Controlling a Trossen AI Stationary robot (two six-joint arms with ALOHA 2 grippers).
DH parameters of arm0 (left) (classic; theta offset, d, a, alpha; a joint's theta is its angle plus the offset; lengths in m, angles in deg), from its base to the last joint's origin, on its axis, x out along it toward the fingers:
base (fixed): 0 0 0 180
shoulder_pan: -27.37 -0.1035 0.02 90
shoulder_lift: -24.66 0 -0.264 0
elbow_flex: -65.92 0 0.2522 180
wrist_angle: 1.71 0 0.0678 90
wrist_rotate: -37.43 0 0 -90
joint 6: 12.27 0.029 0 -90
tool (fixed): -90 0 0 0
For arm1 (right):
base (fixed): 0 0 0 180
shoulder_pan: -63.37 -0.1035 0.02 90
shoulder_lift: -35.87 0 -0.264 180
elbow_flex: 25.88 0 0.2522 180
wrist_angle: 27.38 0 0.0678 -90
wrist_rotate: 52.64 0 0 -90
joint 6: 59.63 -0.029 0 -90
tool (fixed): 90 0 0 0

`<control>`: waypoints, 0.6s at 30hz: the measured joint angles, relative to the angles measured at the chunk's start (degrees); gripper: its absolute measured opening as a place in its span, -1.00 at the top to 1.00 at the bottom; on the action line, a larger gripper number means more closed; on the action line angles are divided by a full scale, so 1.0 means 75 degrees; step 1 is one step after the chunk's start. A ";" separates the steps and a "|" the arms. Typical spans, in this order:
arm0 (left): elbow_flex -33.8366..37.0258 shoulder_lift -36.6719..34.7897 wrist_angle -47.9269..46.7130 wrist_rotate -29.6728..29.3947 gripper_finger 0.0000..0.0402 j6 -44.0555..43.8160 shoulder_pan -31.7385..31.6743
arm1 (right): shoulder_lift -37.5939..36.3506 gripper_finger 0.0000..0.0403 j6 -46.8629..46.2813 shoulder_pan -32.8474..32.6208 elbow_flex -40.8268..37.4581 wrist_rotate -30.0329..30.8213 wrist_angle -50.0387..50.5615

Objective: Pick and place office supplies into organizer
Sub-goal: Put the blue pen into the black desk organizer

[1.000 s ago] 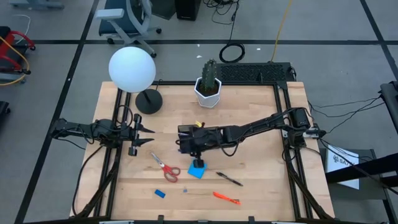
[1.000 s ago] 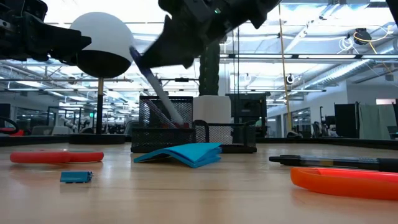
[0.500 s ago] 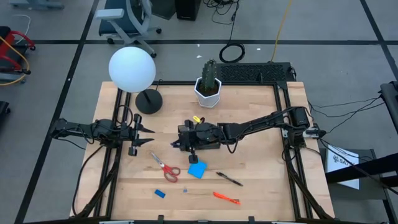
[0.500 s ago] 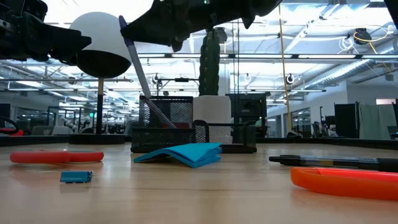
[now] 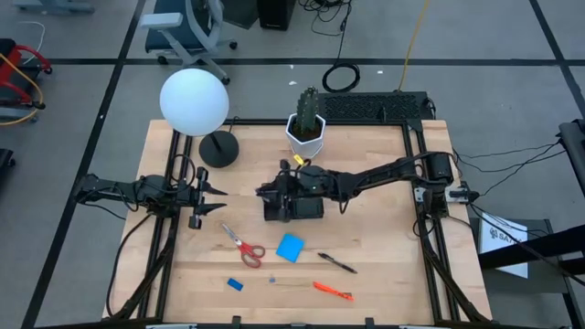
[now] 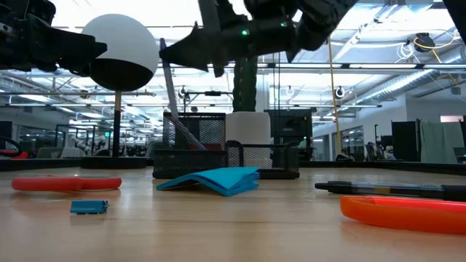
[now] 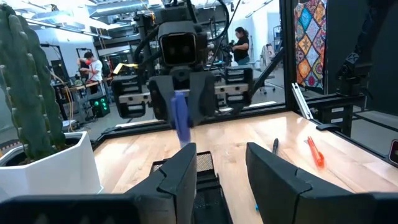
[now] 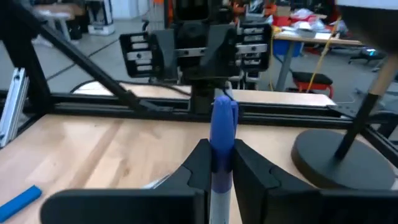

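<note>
My right gripper [image 5: 270, 193] hovers over the black mesh organizer [image 5: 297, 208], shut on a grey-blue marker [image 6: 170, 84]. My left gripper [image 5: 218, 195] waits open by the table's left edge, facing the organizer. Lying flat on the wood nearer the near edge are the red-handled scissors [image 5: 243, 246], the bright blue pad [image 5: 291, 247], the tiny blue block [image 5: 236, 284], the black pen [image 5: 337, 263] and the orange-handled tool [image 5: 334, 291]. In the low view the organizer [image 6: 218, 156] stands behind the pad [image 6: 215, 179]. My right gripper pinches the marker's upper part [image 8: 222, 127] between its two fingers, which come level from the table's right and lie across it. The marker stands steeply tilted below the fingers, its lower end [image 6: 178, 127] above the organizer.
A white-potted cactus [image 5: 306, 128] stands just beyond the organizer, and a globe lamp [image 5: 194, 102] with a round black base [image 5: 218, 149] at the far left. Bare wood lies between my left gripper and the organizer.
My right gripper moved from above the blue pad toward the far edge, over the organizer, and turned to point toward the table's left. The marker tipped from a slant to nearly upright, its lower end moving from in front of the organizer to over it. The pad now lies uncovered.
</note>
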 joint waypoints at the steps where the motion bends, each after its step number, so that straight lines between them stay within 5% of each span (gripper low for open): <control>1: 0.0000 -0.0002 -0.0001 0.0000 0.28 0.0000 0.0000 | -0.0058 0.84 -0.0043 0.0026 -0.0118 -0.0012 -0.0258; 18: 0.0000 0.0000 0.0000 0.0000 0.28 0.0000 0.0000 | -0.1562 0.84 -0.0388 0.0218 -0.2631 0.0407 -0.2502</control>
